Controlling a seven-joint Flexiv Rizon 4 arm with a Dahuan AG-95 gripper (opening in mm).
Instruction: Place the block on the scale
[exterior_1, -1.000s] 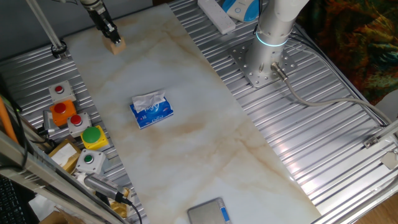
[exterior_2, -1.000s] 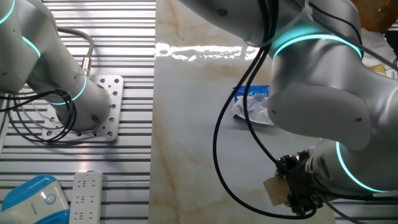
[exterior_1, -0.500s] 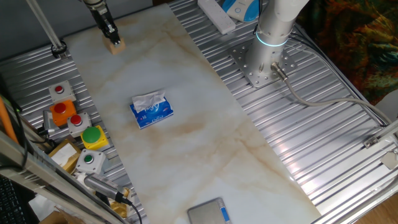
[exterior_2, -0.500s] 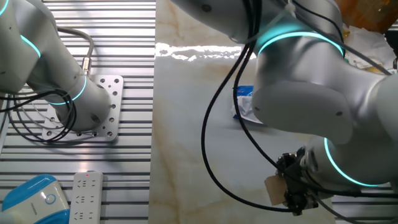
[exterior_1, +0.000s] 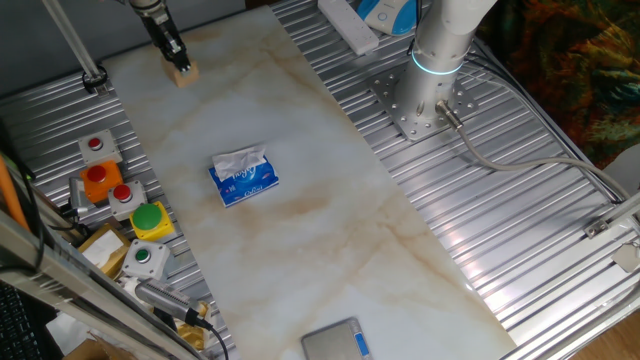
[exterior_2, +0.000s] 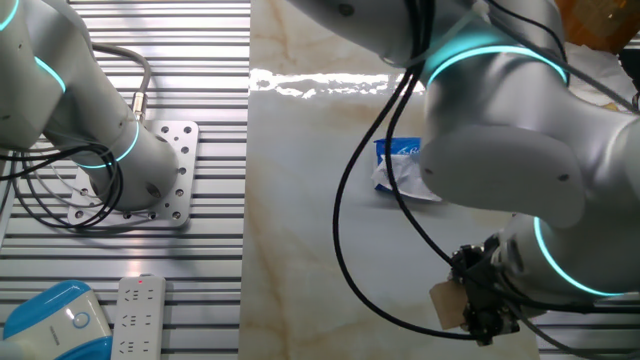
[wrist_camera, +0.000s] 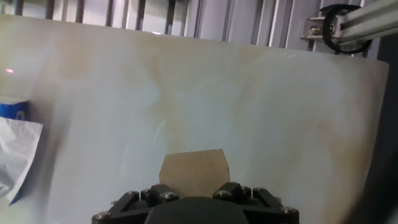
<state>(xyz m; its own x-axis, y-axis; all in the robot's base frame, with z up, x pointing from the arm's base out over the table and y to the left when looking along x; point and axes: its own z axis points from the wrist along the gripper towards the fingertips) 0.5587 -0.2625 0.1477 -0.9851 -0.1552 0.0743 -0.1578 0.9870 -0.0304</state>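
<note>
1. Far left of the marble tabletop (exterior_1: 330, 200), in the one fixed view: the gripper (exterior_1: 178, 62) is pinching the block (exterior_1: 183, 73), a little tan wooden piece, right near the top-left corner of the slab. I can't tell from here if the block is touching the surface or just off it.
2. Left edge, on the ribbed metal: a cluster of push buttons (exterior_1: 120, 195) in red, orange, green and yellow. They sit well apart from the block.
3. Middle of the table: the blue-and-white tissue pack (exterior_1: 243, 176), lying flat with a crumpled white tissue sticking out of the top.
4. Bottom edge, a bit right of centre: the scale (exterior_1: 336, 342), grey slab with its blue strip on the right side, partly cut off by the frame. It's clear across the table from the block, with the tissue pack roughly between them.
5. Further right: the arm's base (exterior_1: 425, 95) bolted to the metal deck, with a glowing cyan ring around it.
6. The other fixed view shows the block (exterior_2: 447, 303) clamped at the black gripper (exterior_2: 478, 305), with the tissue pack (exterior_2: 398, 165) behind.
7. Hand view: the block (wrist_camera: 193, 173) sits between the jaws, with the tissue pack (wrist_camera: 15, 146) at far left.
</note>
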